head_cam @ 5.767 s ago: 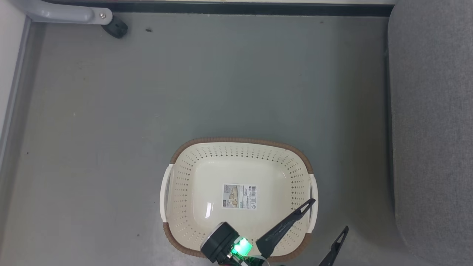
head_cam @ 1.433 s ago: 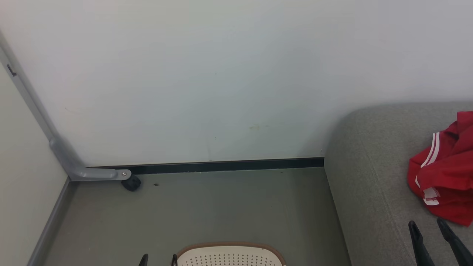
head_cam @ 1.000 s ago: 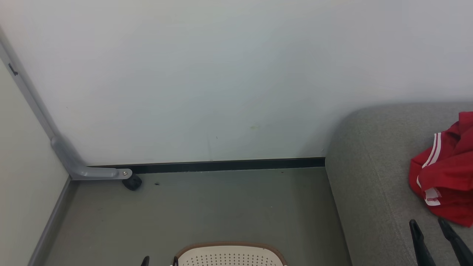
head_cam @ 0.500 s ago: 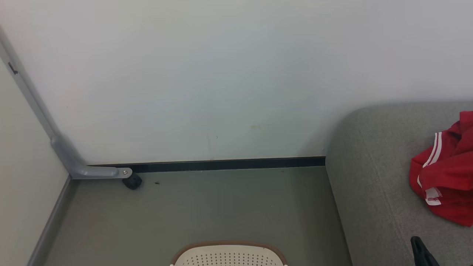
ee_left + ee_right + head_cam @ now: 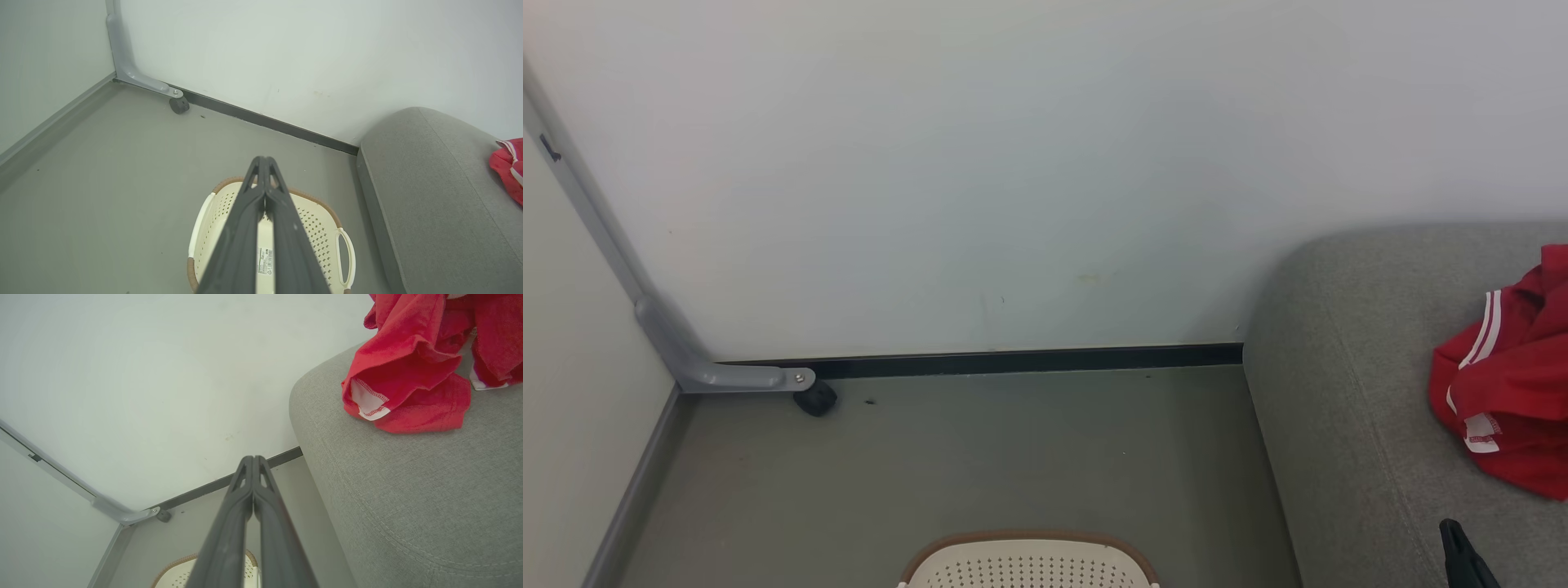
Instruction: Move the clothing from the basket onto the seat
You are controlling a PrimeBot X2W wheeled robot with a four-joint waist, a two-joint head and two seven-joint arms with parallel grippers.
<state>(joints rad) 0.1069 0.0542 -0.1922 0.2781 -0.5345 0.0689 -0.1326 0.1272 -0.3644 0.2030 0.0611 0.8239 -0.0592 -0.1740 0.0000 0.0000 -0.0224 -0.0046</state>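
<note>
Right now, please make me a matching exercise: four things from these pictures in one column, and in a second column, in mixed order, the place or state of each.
Column 1
1. clothing
2. basket
3. seat
4. left hand

Column 2
a. shut, pointing toward the basket
b. standing on the floor
c. grey, to the right of the basket
d. red, lying on the seat

Right pairs: 1-d, 2-b, 3-c, 4-a
</note>
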